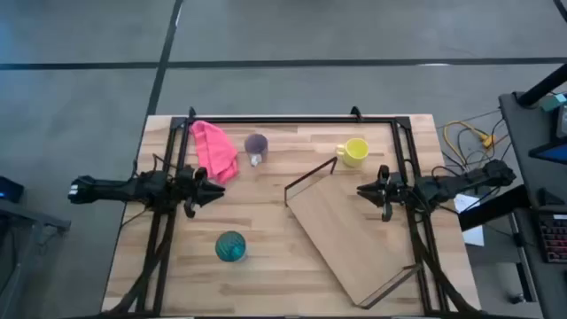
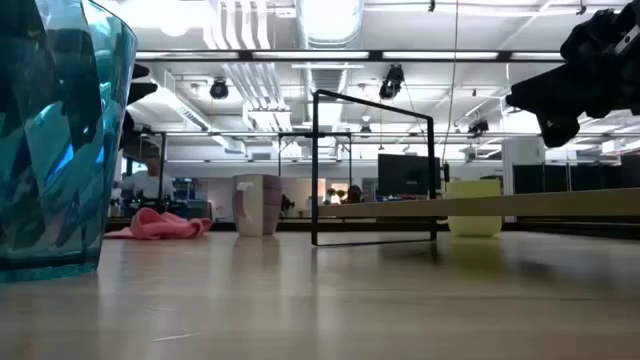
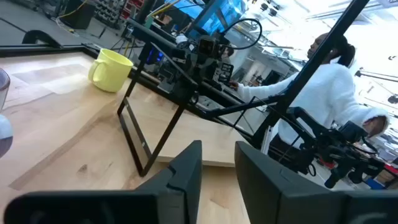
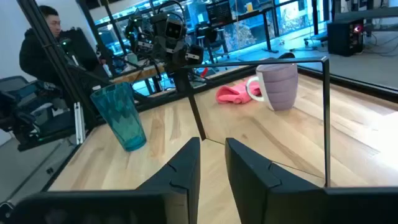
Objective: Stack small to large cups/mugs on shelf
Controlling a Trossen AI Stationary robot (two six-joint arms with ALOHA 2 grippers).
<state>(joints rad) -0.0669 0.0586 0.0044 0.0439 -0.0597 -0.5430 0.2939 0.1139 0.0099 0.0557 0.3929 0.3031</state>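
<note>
1. An open workshop with ceiling lights and desks lies behind the slatted wooden tabletop; a person in a white hooded top shows in the left wrist view, and another in dark clothes in the right wrist view.
2. The long light plywood shelf board with a black wire bracket at each short end lies slantwise across the right half of the table, with nothing on it.
3. The yellow mug with a handle stands upright near the board's far bracket, handle pointing to the left side.
4. The purple mug with a handle stands upright toward the far edge, just beside the crumpled pink cloth.
5. The teal ribbed cup stands alone near the front edge, well apart from the board.
6. The left gripper hangs over the table's left side, near the cloth, its fingers slightly parted and holding nothing.
7. The right gripper hovers over the board's far end, close to the yellow mug, its fingers likewise a little apart and empty.
</note>
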